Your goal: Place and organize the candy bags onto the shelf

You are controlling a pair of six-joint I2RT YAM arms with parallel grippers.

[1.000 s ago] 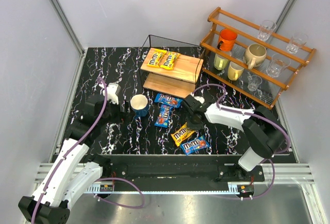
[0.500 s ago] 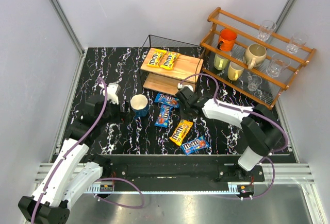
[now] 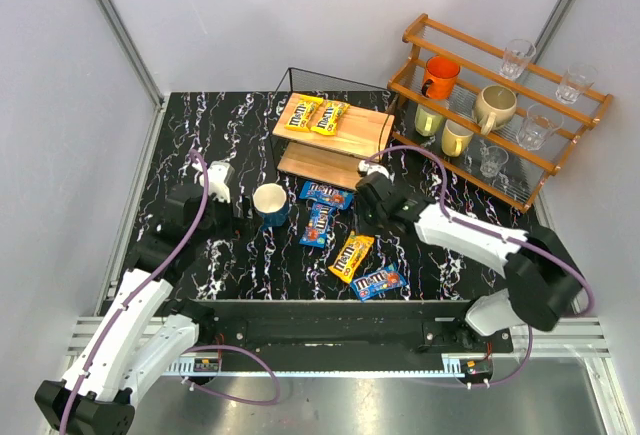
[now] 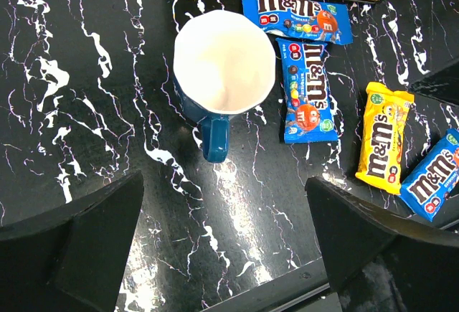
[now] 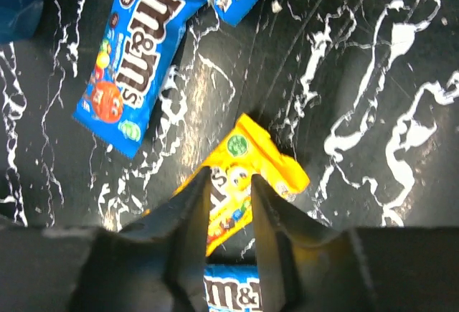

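Jaws slightly apart on right gripper (image 5: 229,183), wide on left gripper (image 4: 224,183), both empty. Two yellow candy bags (image 3: 302,111) (image 3: 330,116) atop shelf (image 3: 365,133); one yellow bag (image 3: 351,256), three blue bags (image 3: 326,194) (image 3: 319,225) (image 3: 377,281) on table (image 3: 250,125).

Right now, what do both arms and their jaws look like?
The left arm and right arm match: white shell links, black joints, a thin purple cable looping along each. Jaws are plain matte black, wedge-shaped in the wrist views. No markings are readable.
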